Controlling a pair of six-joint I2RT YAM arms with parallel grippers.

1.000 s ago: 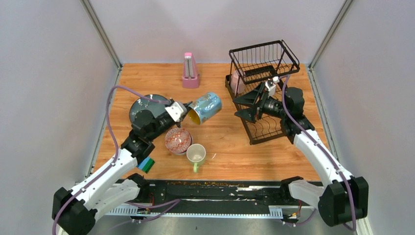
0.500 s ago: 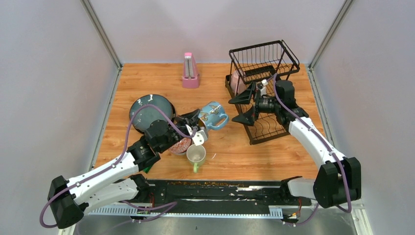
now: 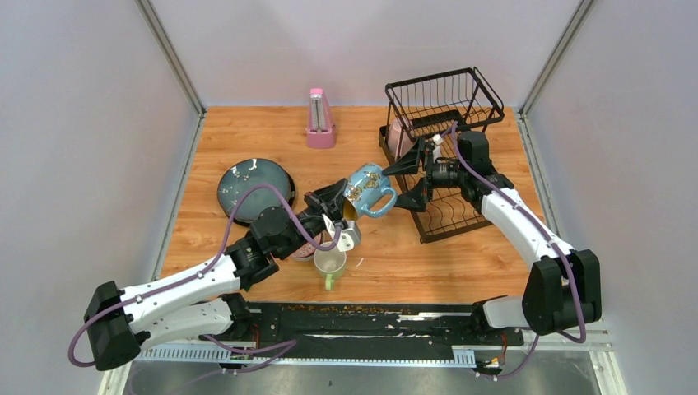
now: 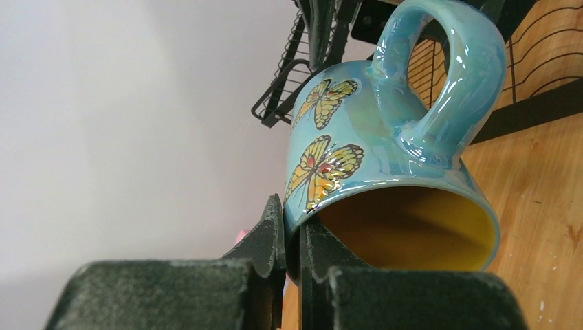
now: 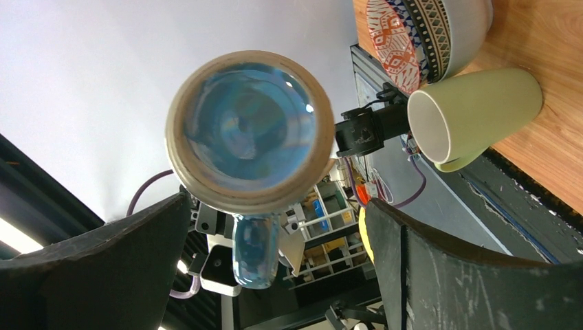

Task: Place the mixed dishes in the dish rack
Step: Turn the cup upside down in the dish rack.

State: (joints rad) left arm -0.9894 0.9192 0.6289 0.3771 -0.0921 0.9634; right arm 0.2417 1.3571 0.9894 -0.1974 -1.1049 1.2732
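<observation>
Left gripper [image 4: 292,221], clamped on the rim of the glossy blue butterfly mug [image 3: 368,189], has swung it right; right gripper [image 3: 409,184] gapes wide, likely for a handover.

Orange-brown wooden tabletop [image 3: 395,255]; you face it from the near edge.
Far edge, a little left of centre: pink pyramid-shaped metronome [image 3: 320,120], upright.
Far right corner: black wire dish rack [image 3: 444,103], its taller basket end toward the back wall.
Left of centre: round blue-grey plate with white flecks [image 3: 247,183], flat on the wood, well apart from the metronome.
Near the middle, toward you: pale green ceramic mug [image 3: 330,262], upright, mouth up, handle pointing at the near edge.
Just beside it on your left: red-patterned small bowl [image 5: 440,27], largely hidden from above. Whether bowl and mug touch, you cannot tell.
</observation>
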